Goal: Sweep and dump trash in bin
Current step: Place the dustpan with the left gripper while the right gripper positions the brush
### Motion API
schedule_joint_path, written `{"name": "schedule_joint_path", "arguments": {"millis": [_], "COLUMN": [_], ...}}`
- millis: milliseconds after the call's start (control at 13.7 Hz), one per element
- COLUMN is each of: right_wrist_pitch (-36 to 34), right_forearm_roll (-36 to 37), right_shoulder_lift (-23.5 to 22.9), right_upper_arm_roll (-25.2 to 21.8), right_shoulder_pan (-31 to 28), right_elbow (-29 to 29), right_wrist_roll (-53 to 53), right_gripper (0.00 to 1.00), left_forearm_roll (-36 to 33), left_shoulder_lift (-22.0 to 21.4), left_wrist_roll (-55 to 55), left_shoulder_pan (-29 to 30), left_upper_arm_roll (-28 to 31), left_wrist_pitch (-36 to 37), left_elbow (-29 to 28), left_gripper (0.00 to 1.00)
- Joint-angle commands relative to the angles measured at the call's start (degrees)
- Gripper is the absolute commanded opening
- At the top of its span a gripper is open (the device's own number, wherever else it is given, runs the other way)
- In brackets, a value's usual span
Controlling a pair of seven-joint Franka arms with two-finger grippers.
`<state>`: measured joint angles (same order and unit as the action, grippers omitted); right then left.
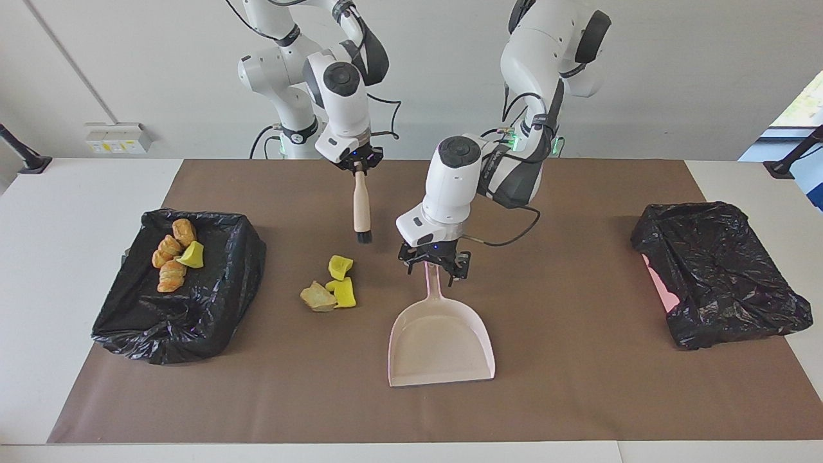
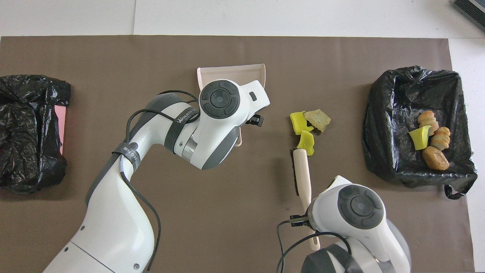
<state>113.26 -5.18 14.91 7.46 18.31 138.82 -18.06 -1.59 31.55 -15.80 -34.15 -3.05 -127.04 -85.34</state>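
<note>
Loose trash lies on the brown mat: a pale bread chunk and yellow sponge bits. My right gripper is shut on the beige handle of the brush, whose bristles hang over the mat close to that pile. The pale pink dustpan lies flat beside the trash, toward the left arm's end. My left gripper is open, low over the dustpan's handle, one finger on each side. In the overhead view the left wrist hides the handle. The bin stands at the right arm's end.
The black-bag-lined bin holds pastries and a yellow-green sponge piece. A second black-bag bin with a pink edge showing sits at the left arm's end. The brown mat covers most of the white table.
</note>
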Motion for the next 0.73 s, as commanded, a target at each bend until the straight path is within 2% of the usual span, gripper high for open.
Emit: {"name": "schedule_joint_path", "arguments": {"millis": [0, 146, 219, 437, 510, 583, 656], "right_wrist_pitch": [1.78, 1.01, 0.30, -2.24, -2.69, -2.08, -1.90], "right_forearm_roll": [7.70, 16.57, 19.83, 29.50, 30.75, 31.02, 31.11], "right_shoulder_lift": [-5.74, -11.54, -13.83, -22.27, -23.77, -24.57, -24.84], "right_upper_arm_roll": [0.71, 0.80, 0.71, 0.71, 0.71, 0.71, 0.62], "right_shoulder_pan": [-6.43, -9.33, -10.74, -13.99, -14.70, -14.88, -15.41], "right_elbow": [-6.78, -14.86, -18.11, -27.09, -28.59, -28.87, -28.78], "right_wrist_roll": [3.11, 5.31, 6.97, 9.97, 10.84, 11.46, 11.56], "right_gripper": [0.00, 0.00, 0.00, 0.00, 0.00, 0.00, 0.00], "left_forearm_roll": [-1.58, -1.58, -1.58, -1.66, -1.66, -1.75, -2.54], "left_shoulder_lift": [-0.79, -1.31, -1.41, -1.41, -1.41, -1.32, -1.32], "left_wrist_roll": [-1.08, -1.86, -3.44, -6.08, -6.44, -6.44, -6.35], "left_shoulder_pan": [-0.48, -0.56, -0.56, -0.56, -0.56, -0.56, -0.56], "left_upper_arm_roll": [1.03, 1.20, 1.29, 1.38, 1.47, 1.47, 1.47], "left_wrist_pitch": [-1.02, -0.41, -0.40, -0.93, -1.02, -1.19, -1.37], "left_elbow": [-2.62, -4.21, -4.48, -3.96, -3.78, -3.69, -3.43], "left_gripper": [1.00, 0.99, 0.81, 0.42, 0.26, 0.19, 0.19]}}
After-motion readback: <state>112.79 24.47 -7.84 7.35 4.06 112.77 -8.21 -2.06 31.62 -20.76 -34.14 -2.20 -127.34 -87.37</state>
